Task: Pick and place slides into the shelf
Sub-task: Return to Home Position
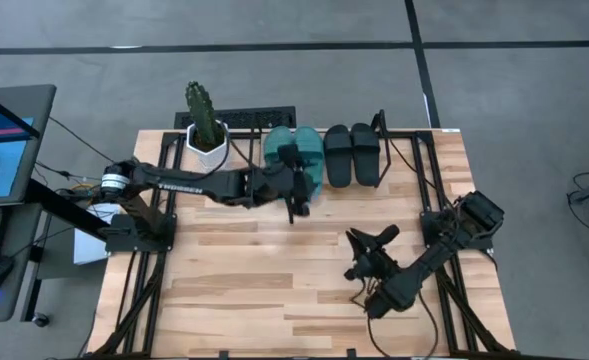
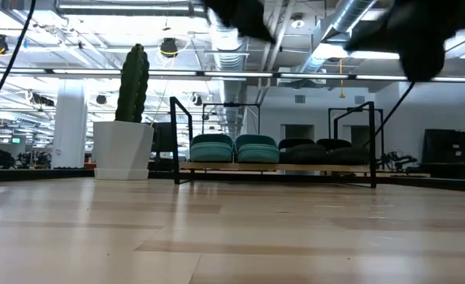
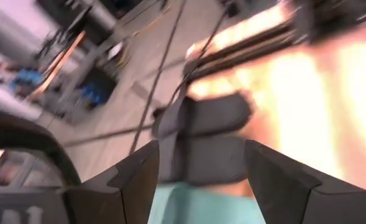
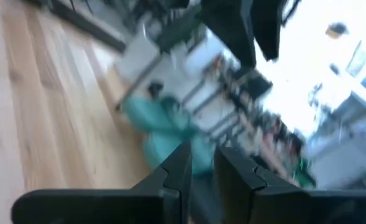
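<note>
Two teal slides [image 1: 294, 152] [image 2: 245, 148] and two black slides [image 1: 352, 153] [image 2: 315, 150] lie side by side, soles down, on the low black shelf [image 2: 175, 150] at the table's far edge. My left gripper [image 1: 302, 185] [image 3: 201, 152] hangs open above the near ends of the teal slides; it does not touch them. In its wrist view a teal slide [image 3: 195, 208] shows below the fingers and a black slide [image 3: 214, 115] ahead. My right gripper [image 1: 371, 240] [image 4: 202, 168] hovers over the table's right middle, only a narrow gap between its fingers, holding nothing.
A cactus in a white pot [image 1: 206, 130] [image 2: 129, 118] stands at the far left, beside the shelf. Bare wooden tabletop [image 1: 264, 280] stretches from the shelf to the near edge. Black frame rails [image 1: 429, 170] run along the table's sides.
</note>
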Robot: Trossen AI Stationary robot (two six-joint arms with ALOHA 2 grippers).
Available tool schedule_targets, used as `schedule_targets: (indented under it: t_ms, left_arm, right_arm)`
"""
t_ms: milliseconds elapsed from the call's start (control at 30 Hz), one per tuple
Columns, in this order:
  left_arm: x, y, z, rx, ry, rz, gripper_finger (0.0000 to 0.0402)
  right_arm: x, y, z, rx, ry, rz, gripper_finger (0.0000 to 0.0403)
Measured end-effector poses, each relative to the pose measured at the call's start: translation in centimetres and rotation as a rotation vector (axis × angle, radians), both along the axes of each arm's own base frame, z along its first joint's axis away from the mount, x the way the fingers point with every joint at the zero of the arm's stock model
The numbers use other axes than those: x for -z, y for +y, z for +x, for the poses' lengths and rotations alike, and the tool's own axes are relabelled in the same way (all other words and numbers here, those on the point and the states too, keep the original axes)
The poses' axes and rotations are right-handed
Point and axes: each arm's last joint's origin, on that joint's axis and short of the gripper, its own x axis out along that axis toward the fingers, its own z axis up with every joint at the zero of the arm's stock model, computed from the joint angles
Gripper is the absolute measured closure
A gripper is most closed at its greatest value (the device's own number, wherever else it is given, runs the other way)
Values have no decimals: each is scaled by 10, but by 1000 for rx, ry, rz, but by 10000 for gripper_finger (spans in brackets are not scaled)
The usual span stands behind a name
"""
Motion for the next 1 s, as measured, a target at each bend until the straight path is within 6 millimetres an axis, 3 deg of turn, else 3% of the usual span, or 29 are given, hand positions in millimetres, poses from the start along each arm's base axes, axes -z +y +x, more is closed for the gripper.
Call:
schedule_targets:
  t_ms: [167,267,433,567,700,800,900,1000]
  left_arm:
    - [-47,-60,-3,188,38,-12,180]
    - [-78,-92,-12,298,13,-44,180]
    - [-129,-132,-38,422,-36,-68,180]
    - [-162,-156,-65,506,-46,-86,180]
    - [-181,-170,-90,523,-24,-42,180]
    - [-205,-171,-106,394,-136,-62,180]
    - [-228,-165,-126,284,-232,-100,180]
    - [-241,-159,-140,321,-257,-141,180]
  right_arm:
    - [-28,25,2,-128,10,-148,344]
    - [-54,35,5,-151,195,-301,344]
    - [-84,47,15,-145,178,-223,344]
    - [-95,46,22,-119,80,-136,344]
    - [-123,35,30,-80,-18,-89,344]
    - [-169,15,28,-30,-133,21,344]
    - [-214,-13,14,13,-198,148,344]
    - [-247,-43,-6,36,-199,228,344]
